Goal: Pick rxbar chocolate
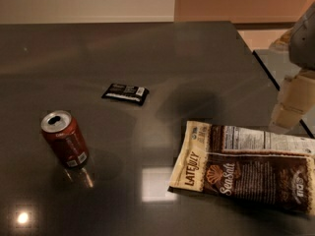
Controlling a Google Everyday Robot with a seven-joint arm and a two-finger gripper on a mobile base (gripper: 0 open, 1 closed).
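The rxbar chocolate (125, 93) is lying flat mid-worktop (197, 58), its white lettering unreadable. You're seeing a red can (65, 139) standing front-left and a "LATE JULY Sea Salt" bag (246, 173) front-right. The gripper (291, 106) is hanging at the right edge, well apart; it's fully open.

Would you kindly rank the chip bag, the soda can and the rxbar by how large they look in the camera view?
1. chip bag, clearly largest
2. soda can
3. rxbar, smallest, though it lies farther back, which may shrink it

The gripper hangs at the right edge, near the bag.
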